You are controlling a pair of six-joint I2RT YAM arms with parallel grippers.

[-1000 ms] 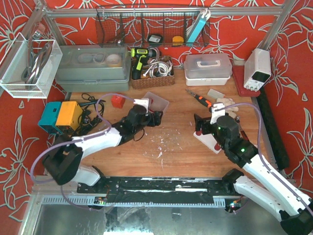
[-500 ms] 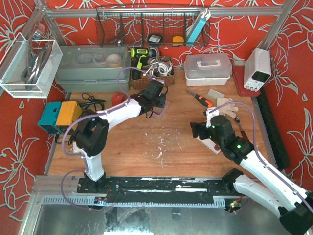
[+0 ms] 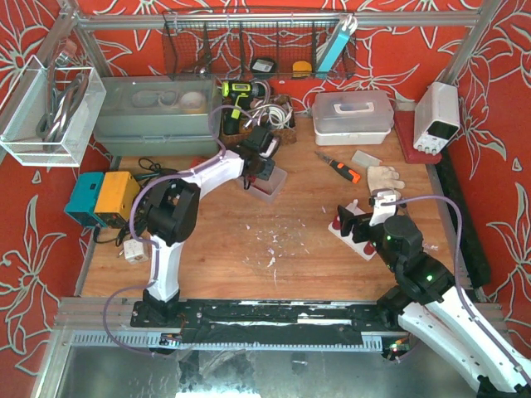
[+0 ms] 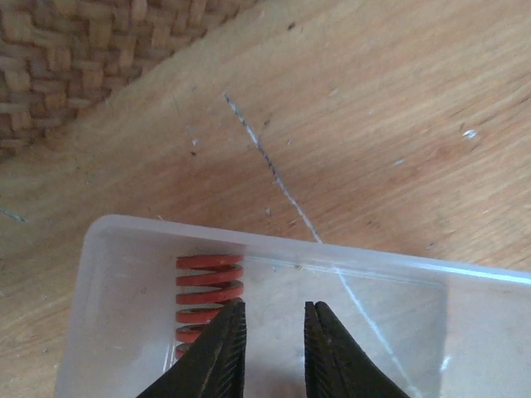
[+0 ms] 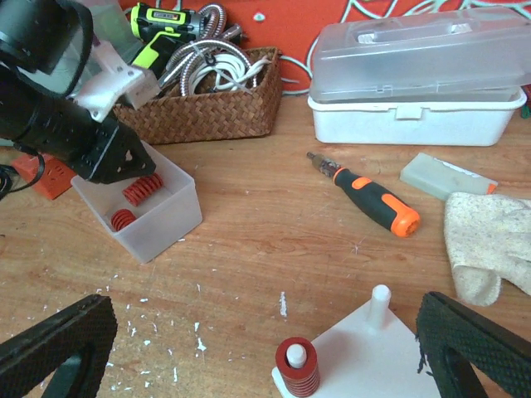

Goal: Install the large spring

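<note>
Left wrist view: left gripper (image 4: 274, 315) sits inside the clear plastic bin (image 4: 116, 249), jaws slightly parted and holding nothing, with the red large spring (image 4: 209, 286) lying beside one finger. That arm is stretched further forward than half a second ago. Right gripper (image 5: 265, 327) hangs wide open above the white peg base (image 5: 365, 352), drawn back slightly.

A workshop: a drill (image 3: 237, 99) sits at the top middle, a screwdriver (image 3: 342, 168) lies on the scratched wood surface (image 3: 299, 211), and a power box (image 3: 437, 116) stands upper right.

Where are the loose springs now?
Both springs lie in the clear bin in front of the wicker basket, far centre in the top view, with the left gripper open beside one.
</note>
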